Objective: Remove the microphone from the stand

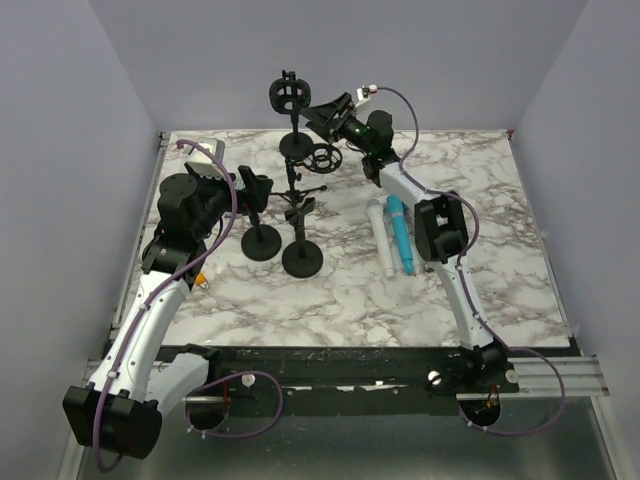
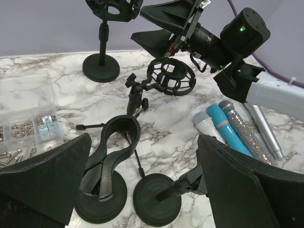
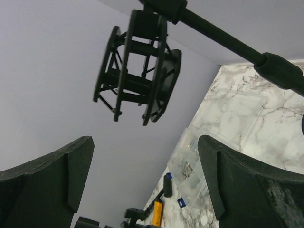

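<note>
Several black microphone stands are on the marble table. The tall stand's shock mount [image 1: 289, 94] is empty; it also shows in the right wrist view [image 3: 137, 90]. My right gripper [image 1: 325, 112] is open right beside it, with nothing between its fingers [image 3: 145, 190]. A lower shock mount [image 2: 172, 76] and a clip stand [image 2: 114, 152] are empty too. Several microphones lie flat on the table: white [image 1: 380, 235], blue [image 1: 399, 230], glittery silver [image 2: 242, 128]. My left gripper [image 1: 255, 190] is open above the clip stand and a round stand base [image 2: 156, 199].
A clear plastic box of screws [image 2: 28, 123] sits at the left back of the table [image 1: 330, 300]. An orange-yellow tool [image 3: 158, 211] lies near the left edge. The right arm [image 1: 440, 230] stretches over the table beside the lying microphones.
</note>
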Robot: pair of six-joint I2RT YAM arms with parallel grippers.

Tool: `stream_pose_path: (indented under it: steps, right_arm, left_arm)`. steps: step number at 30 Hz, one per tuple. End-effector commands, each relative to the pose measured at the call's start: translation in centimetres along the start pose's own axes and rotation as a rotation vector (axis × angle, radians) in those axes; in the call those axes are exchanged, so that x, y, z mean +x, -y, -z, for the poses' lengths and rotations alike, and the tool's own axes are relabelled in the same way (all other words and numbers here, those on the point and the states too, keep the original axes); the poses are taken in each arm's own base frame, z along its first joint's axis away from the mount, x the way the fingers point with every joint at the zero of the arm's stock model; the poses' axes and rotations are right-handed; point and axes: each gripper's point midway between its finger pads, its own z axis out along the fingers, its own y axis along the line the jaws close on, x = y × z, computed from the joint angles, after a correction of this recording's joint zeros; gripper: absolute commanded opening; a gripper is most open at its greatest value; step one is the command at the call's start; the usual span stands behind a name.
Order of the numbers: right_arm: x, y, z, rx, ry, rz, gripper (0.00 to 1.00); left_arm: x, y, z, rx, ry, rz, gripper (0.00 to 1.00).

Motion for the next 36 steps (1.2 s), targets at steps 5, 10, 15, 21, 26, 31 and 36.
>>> stream_pose_path:
  steps: [5,10,15,21,26,31,36]
  right_arm:
    - [-2.0,-2.6,-1.6,-0.1,0.144,0.016,1.0]
    - [-2.3,-2.4,-2.4,-0.092,0.182,0.007,1.0]
    - [-2.6,-2.2,-3.4,-0.061,0.223,0.015,1.0]
    - [-2.9,-2.4,-4.0,-0.035,0.266,0.024,1.0]
    - [-3.1,-2.2,-4.2,-0.013,0.291,0.027,0.98]
    - [-4.0,-2.6,-4.1,0.016,0.32,0.035,0.74]
    - [-4.5,-4.3,-4.0,0.004,0.319,0.067,0.71]
  left_arm:
    - [-2.0,0.5,0.5,0.023,0.043,0.002,0.99]
    - [-2.2,0.6,0.6,0.025,0.048,0.005,0.99]
    - [-2.1,0.5,0.6,0.024,0.047,0.01,0.98]
    - [-2.0,0.3,0.5,0.024,0.042,0.021,0.99]
    - [-2.1,0.2,0.5,0.023,0.043,0.027,0.98]
    - [-2.1,0.1,0.5,0.021,0.044,0.031,0.99]
    - [-2.0,0.1,0.5,0.023,0.043,0.034,0.99]
